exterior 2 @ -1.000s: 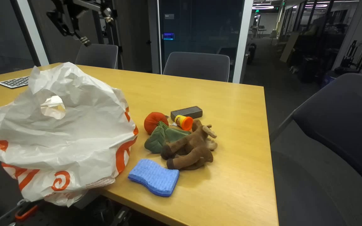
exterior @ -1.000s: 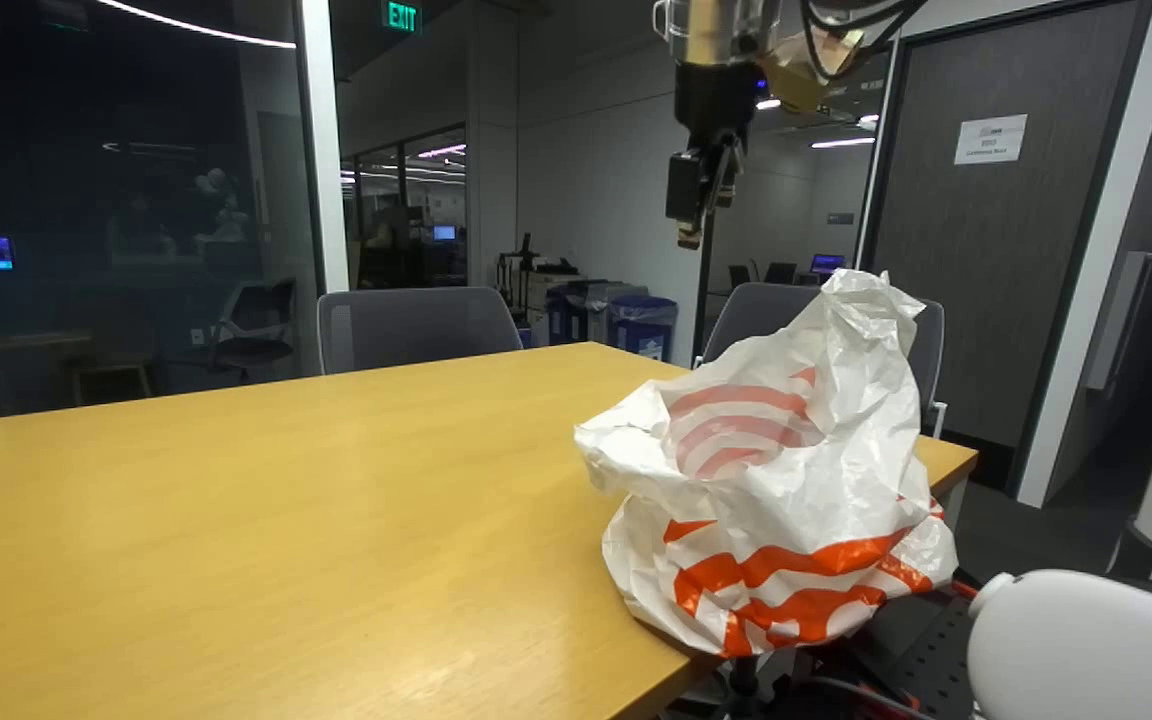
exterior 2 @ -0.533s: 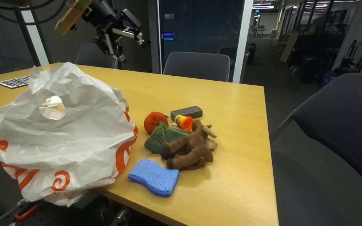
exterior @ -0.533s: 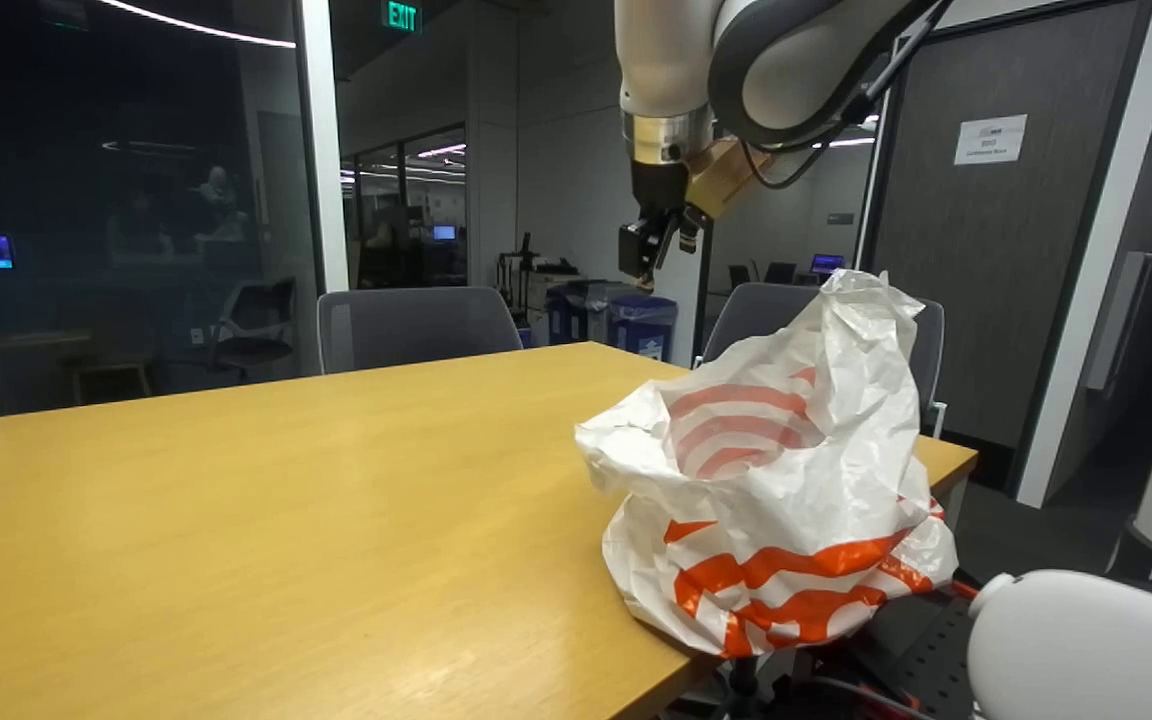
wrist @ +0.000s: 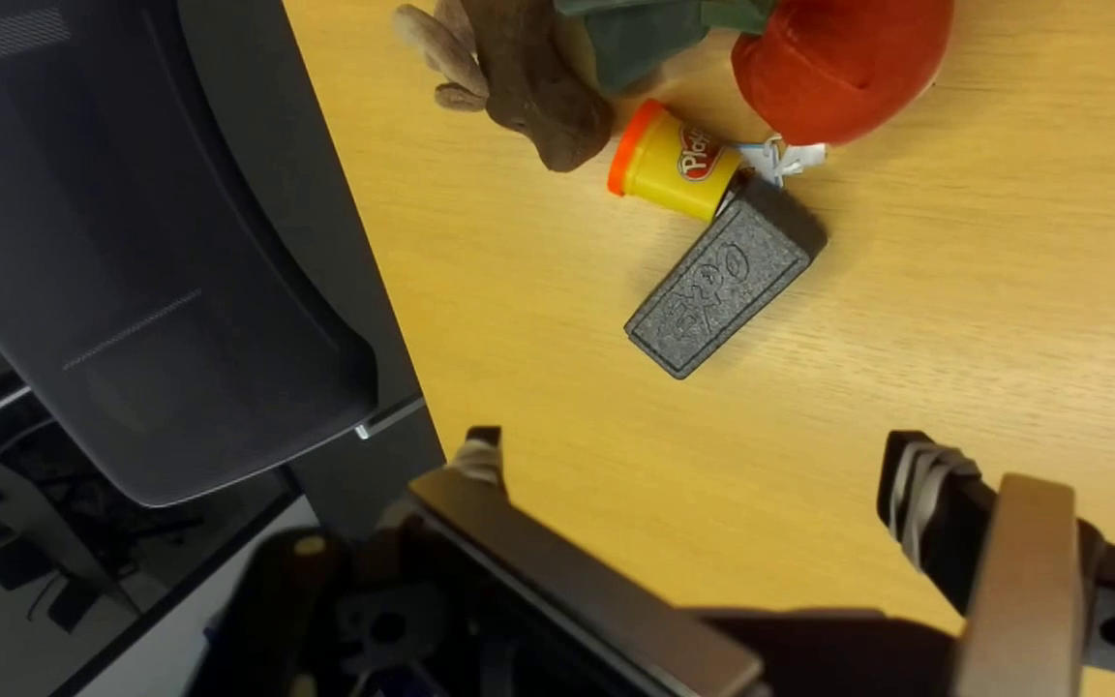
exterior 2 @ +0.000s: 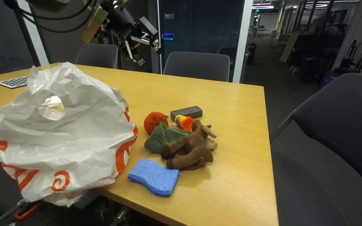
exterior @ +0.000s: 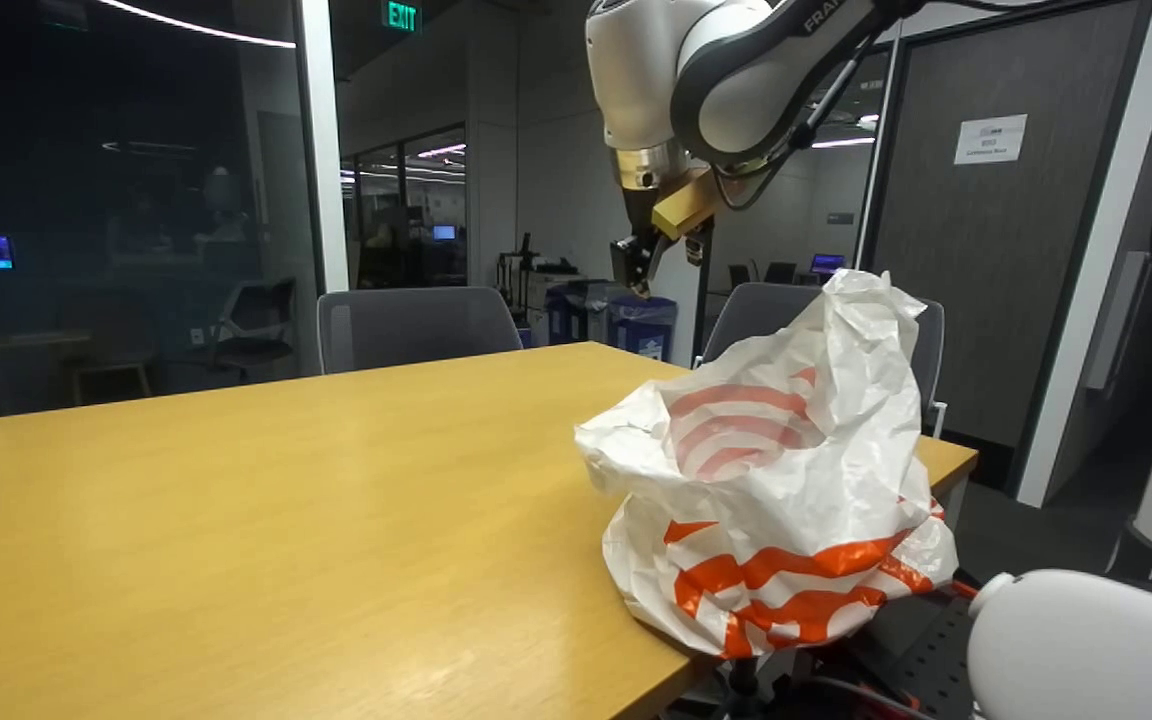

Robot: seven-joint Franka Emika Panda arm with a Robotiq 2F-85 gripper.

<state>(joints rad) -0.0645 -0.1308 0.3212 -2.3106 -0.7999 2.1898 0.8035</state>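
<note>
My gripper is open and empty, high above the table, in the wrist view [wrist: 696, 455] and in both exterior views [exterior: 669, 270] [exterior 2: 149, 56]. In the wrist view it is nearest to a dark grey eraser block [wrist: 724, 281]. A yellow Play-Doh tub with an orange lid [wrist: 678, 160] lies on its side by the eraser. A brown plush moose [wrist: 538, 92], a green cloth piece [wrist: 645, 39] and a red-orange plush ball [wrist: 843, 63] lie close by. A blue sponge [exterior 2: 154, 177] lies near the table's front edge.
A large white plastic bag with orange-red print [exterior: 786, 500] stands on the table corner, also in an exterior view [exterior 2: 83, 135]. A keyboard [exterior 2: 13, 82] lies behind it. Grey chairs [exterior 2: 196, 66] [wrist: 132, 252] stand around the wooden table [exterior 2: 231, 185].
My gripper has swung away from above the bag, rightward in an exterior view, and come lower, with more of the arm in view. It slowed in the last half second. The objects stay put.
</note>
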